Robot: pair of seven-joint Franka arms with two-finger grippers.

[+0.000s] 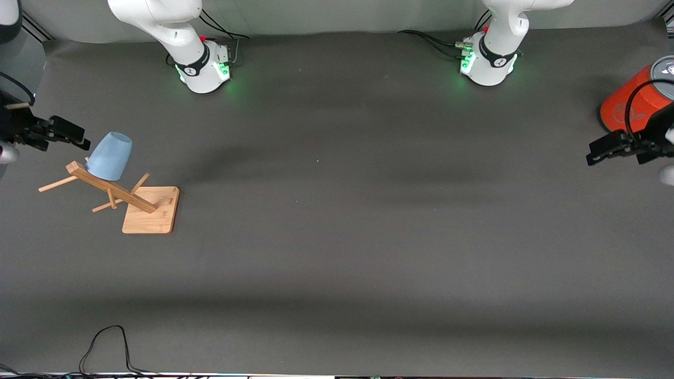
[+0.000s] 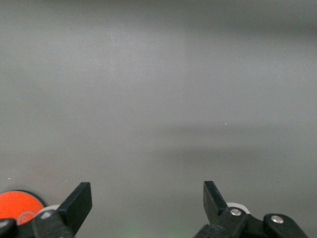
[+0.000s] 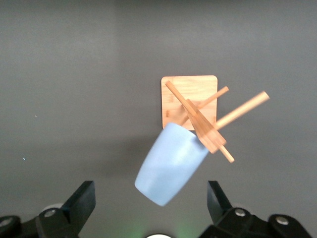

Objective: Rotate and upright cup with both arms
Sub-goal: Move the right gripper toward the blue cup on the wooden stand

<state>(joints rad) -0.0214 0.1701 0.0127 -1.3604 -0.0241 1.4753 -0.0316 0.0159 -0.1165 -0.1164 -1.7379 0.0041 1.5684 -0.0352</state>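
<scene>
The pale-blue cup (image 1: 109, 155) hangs upside down, tilted, on a peg of a wooden rack (image 1: 113, 190) at the right arm's end of the table. My right gripper (image 1: 79, 138) is open and empty, up in the air just beside the cup's closed end. In the right wrist view the cup (image 3: 171, 161) lies between and ahead of the spread fingers of the right gripper (image 3: 150, 191), with the rack (image 3: 198, 116) under it. My left gripper (image 1: 597, 152) is open and empty, over bare table at the left arm's end, and it also shows in the left wrist view (image 2: 147, 191).
The rack stands on a square wooden base (image 1: 152, 213). A large orange cylinder (image 1: 629, 102) with a grey lid (image 1: 664, 71) stands by the left gripper, and it also shows in the left wrist view (image 2: 17, 206). A black cable (image 1: 105, 347) loops at the table's edge nearest the front camera.
</scene>
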